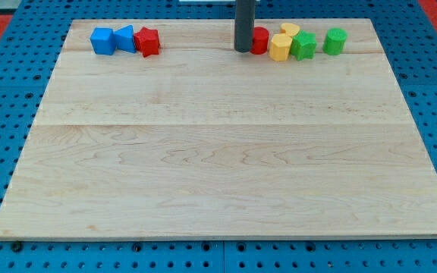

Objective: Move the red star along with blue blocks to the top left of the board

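The red star (pixel 149 42) lies near the board's top left, touching a blue block (pixel 126 38) on its left. A second blue block, a cube (pixel 102 41), sits just left of that one. The three form a row along the top edge. My tip (pixel 243 49) rests on the board at the top middle, well to the right of the red star. It stands right against the left side of a red block (pixel 260 40), which it partly hides.
A cluster sits right of the tip: a yellow block (pixel 280 48), another yellow block (pixel 290 30) behind it, a green star-like block (pixel 303 45) and a green cylinder (pixel 334 41). The wooden board (pixel 218 152) lies on blue pegboard.
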Controlling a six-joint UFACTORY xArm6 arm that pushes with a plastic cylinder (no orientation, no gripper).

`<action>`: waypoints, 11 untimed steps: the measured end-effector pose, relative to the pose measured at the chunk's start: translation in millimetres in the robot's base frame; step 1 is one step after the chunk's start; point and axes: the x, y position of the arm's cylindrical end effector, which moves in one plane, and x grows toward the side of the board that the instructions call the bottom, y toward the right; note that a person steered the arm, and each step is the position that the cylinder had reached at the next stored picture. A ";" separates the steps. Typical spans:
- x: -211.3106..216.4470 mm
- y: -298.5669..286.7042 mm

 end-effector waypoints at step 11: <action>-10.5 -131.8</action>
